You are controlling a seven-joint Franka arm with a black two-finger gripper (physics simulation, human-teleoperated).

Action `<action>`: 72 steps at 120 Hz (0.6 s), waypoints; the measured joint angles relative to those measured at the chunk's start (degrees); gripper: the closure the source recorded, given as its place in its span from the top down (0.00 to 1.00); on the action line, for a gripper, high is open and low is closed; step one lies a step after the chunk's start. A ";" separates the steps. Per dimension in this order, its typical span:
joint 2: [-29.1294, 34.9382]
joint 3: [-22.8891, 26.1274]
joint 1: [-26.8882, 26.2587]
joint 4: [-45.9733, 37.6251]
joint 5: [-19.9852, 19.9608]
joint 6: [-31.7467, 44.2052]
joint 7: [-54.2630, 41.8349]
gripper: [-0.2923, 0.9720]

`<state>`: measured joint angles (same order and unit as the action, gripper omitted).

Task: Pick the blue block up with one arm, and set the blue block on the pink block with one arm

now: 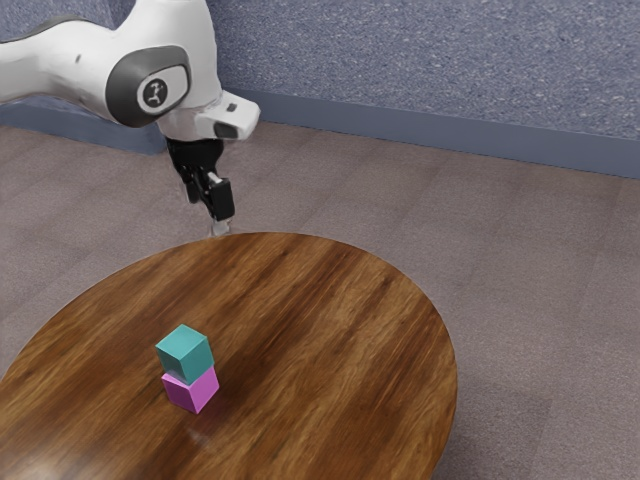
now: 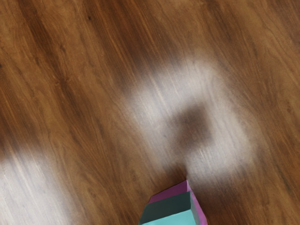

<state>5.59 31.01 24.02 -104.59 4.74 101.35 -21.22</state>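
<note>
Sitting atop the pink block [image 1: 191,391] at the desk's [image 1: 330,320] seven o'clock, the blue block [image 1: 184,350] is released; the empty hand's [image 1: 218,222] opening I cannot tell.

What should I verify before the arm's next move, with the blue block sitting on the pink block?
1. Blue block rests on pink block: ok.
2. Blue block lies flat, not tilted: ok.
3. Blue block centred exactly on pink block: cannot tell.
4. Hand is apart from the stack, raised near the far edge of the table: ok.
5. Stack stands well inside the table's rim: ok.
</note>
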 joint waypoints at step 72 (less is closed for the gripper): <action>-4.21 -21.77 -25.51 13.46 1.45 -10.75 -15.68 0.77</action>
<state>1.38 9.24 -1.48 -91.13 6.19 90.60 -36.90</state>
